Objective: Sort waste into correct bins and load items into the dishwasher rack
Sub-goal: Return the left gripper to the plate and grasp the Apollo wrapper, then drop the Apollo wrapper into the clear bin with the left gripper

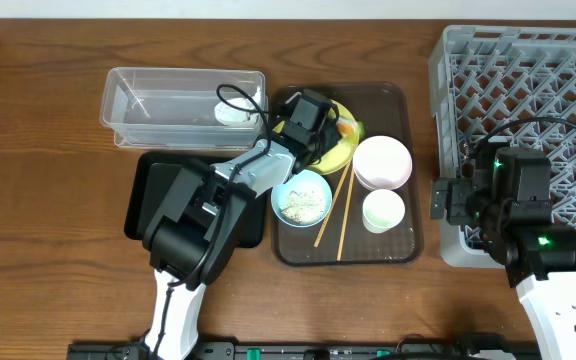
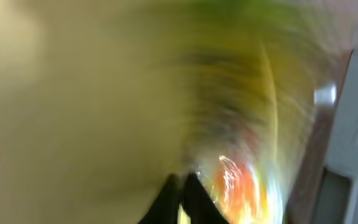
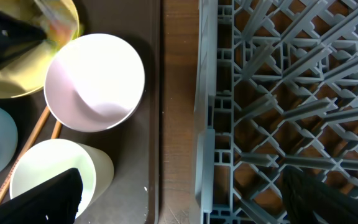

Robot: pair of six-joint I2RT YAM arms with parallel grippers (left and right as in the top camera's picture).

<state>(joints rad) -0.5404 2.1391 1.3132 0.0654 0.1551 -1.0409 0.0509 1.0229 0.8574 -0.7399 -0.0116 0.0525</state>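
Note:
The yellow plate [image 1: 340, 152] lies on the brown serving tray [image 1: 408, 240] with the green-and-orange snack wrapper [image 1: 347, 128] on it. My left gripper [image 1: 317, 128] is down on the plate, its fingers [image 2: 182, 186] pinched together at the wrapper's edge [image 2: 238, 186]; that view is blurred. The light blue bowl [image 1: 301, 198] holds rice scraps. The pink bowl [image 1: 382, 162], white cup [image 1: 383, 210] and chopsticks [image 1: 336, 208] sit beside it. My right gripper [image 1: 446, 200] is open and empty [image 3: 185, 202], spanning the cup [image 3: 55, 171] and the grey rack's left wall [image 3: 205, 143].
The clear tub [image 1: 158, 105] at the back left holds a white crumpled scrap [image 1: 231, 113]. The black tray [image 1: 146, 190] lies in front of it, partly under my left arm. The dishwasher rack [image 1: 528, 90] fills the right side.

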